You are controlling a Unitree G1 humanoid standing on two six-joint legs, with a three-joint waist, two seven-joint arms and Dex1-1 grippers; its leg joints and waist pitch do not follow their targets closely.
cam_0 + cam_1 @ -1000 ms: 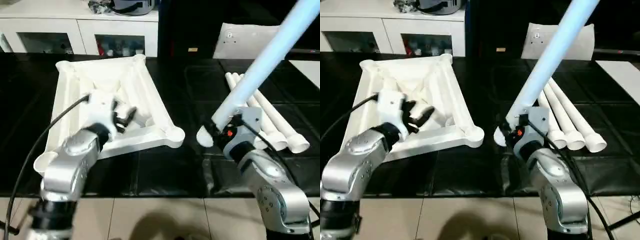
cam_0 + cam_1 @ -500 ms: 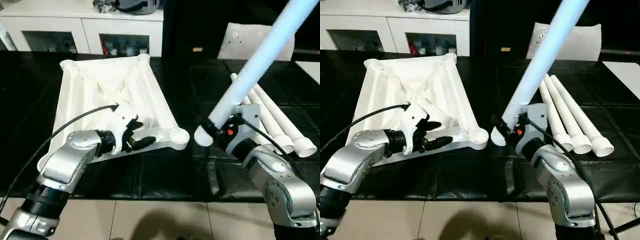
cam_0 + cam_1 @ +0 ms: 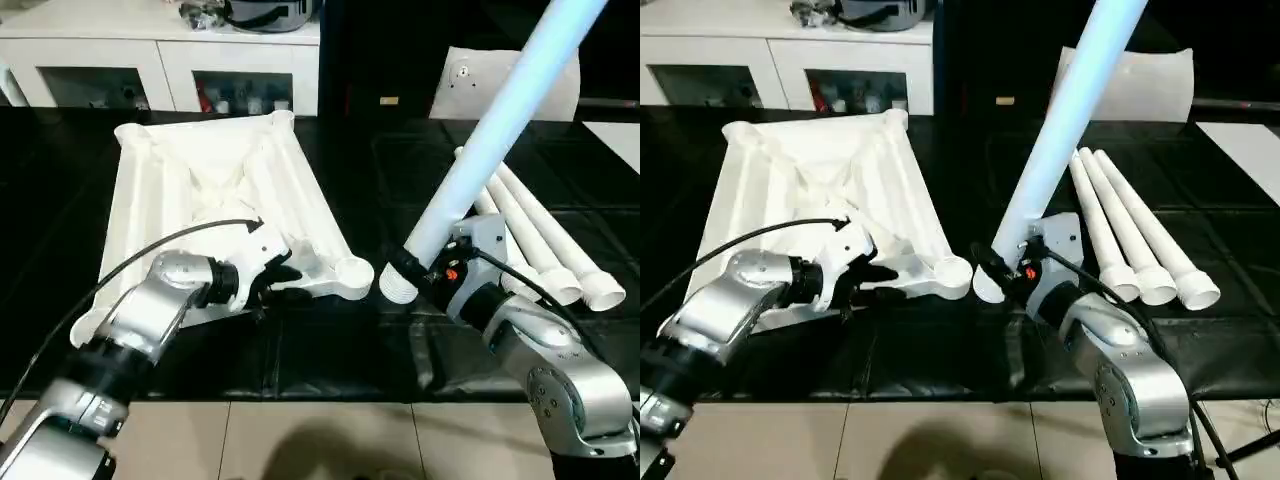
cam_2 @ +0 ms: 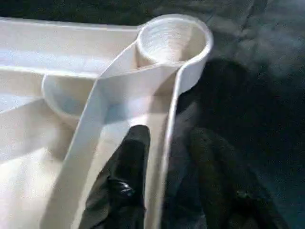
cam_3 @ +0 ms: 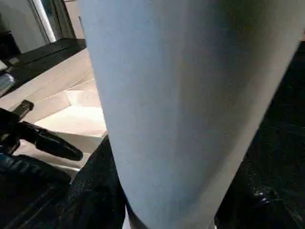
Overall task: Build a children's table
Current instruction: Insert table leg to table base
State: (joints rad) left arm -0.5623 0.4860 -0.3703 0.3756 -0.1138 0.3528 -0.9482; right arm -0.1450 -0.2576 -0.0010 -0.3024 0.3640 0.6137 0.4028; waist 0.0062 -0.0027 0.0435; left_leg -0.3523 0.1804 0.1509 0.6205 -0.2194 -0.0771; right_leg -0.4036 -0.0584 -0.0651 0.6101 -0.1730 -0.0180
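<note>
Left eye view: one tabletop (image 3: pixel 200 190), underside up, lies on the black bench (image 3: pixel 330 340); its ribs and round corner sockets face the camera.
Legs, count: four in all. One held leg (image 3: pixel 500 130) rises steeply from the right pincer (image 3: pixel 415 272); three loose legs (image 3: pixel 545 245) lie side by side on the bench just beyond that pincer.
Left pincer (image 4: pixel 167 157): its two black fingers (image 4: pixel 126 162) straddle the tabletop's near rim, one inside the rim and one outside on the bench side; whether they press the rim cannot be told.
Corner socket (image 4: pixel 174 40): just ahead of the left pincer's fingertips, open end up, ridged inside.
Right pincer: closed around the thick lower end of the held leg, whose round end sticks out below the grip.
Socket to leg end: the near corner socket lies between the two pincers, close beside the held leg's lower end but apart from it.
Background: white cabinets (image 3: pixel 160 60) stand beyond the left pincer and the tabletop; one white chair back stands beyond the three loose legs.
</note>
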